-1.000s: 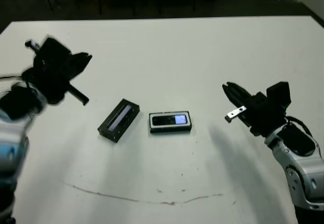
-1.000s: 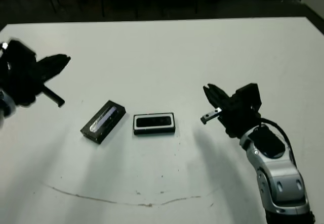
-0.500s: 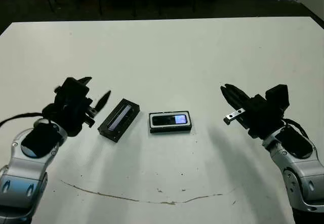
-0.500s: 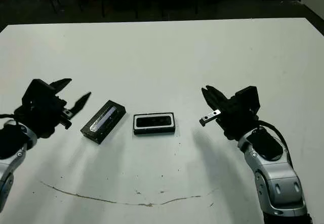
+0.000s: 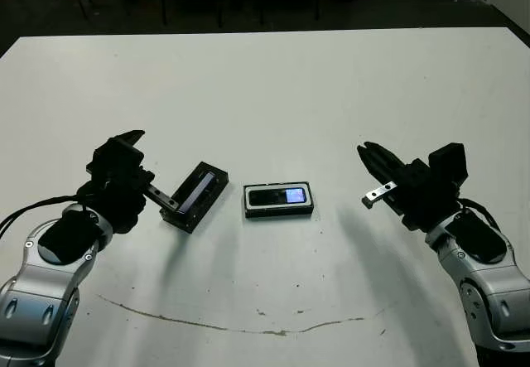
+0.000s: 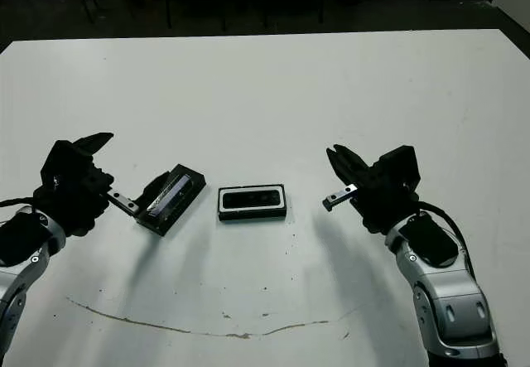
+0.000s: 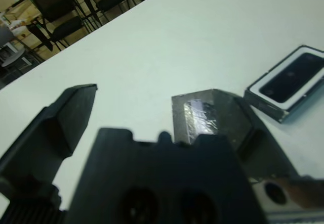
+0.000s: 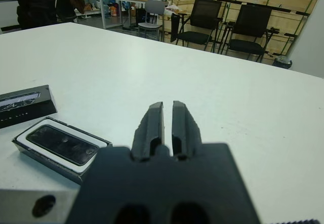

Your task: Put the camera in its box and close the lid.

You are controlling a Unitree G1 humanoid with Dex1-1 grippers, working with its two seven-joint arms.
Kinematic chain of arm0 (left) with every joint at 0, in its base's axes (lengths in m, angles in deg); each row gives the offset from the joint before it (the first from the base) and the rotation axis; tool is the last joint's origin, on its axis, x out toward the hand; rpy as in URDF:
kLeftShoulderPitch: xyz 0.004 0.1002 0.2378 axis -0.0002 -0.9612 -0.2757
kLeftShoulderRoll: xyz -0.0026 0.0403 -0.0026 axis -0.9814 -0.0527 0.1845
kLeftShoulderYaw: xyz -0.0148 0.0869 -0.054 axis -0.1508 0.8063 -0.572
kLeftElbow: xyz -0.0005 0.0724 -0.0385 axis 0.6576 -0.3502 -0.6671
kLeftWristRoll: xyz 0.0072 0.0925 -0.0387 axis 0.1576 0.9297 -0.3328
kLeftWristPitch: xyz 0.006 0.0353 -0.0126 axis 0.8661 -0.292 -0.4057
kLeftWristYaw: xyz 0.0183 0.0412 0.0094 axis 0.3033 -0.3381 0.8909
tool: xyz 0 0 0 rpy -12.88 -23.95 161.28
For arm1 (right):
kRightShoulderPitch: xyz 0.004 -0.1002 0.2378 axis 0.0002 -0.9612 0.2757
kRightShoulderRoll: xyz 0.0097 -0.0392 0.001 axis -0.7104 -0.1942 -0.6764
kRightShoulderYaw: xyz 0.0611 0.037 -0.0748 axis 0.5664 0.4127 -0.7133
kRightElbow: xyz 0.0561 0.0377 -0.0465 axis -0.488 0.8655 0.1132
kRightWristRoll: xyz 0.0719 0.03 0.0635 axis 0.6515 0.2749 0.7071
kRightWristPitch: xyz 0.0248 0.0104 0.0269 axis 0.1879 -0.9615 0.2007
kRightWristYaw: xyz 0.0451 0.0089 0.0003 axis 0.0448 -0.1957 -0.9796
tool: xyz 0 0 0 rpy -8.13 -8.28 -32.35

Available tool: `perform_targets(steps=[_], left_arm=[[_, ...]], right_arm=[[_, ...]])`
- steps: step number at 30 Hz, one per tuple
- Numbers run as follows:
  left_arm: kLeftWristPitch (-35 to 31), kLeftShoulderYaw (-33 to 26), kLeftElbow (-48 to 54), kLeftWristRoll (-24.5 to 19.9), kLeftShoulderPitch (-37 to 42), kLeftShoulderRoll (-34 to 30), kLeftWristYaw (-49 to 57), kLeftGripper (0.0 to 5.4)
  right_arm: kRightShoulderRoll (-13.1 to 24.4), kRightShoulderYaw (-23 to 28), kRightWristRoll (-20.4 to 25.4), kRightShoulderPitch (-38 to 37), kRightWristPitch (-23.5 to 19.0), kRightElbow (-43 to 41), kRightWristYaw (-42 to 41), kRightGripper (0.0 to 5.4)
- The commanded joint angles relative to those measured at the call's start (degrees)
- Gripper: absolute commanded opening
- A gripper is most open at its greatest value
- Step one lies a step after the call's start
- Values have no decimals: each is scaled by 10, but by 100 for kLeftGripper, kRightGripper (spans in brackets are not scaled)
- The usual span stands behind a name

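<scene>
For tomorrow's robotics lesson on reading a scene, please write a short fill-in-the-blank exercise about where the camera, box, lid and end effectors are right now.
1. The camera lies inside the ____.
2. The lid lies on the table on the robot's ____ side of the box.
3. The end effector closest to the lid is the ____ one.
4. The fingers of the right end effector are nearly ____.

Missing words: box; left; left; shut

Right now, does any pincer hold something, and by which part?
Nothing is held. The left pincer is open near the lid, not closed on it. The right pincer is shut and empty.
</scene>
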Motion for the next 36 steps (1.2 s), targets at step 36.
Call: perform_targets(steps=[36], left_arm=[[-13,67,-103,-26,-48,-9,-6,539]], right_arm=[[2,-2,-9,-13,9,12,-4,0]])
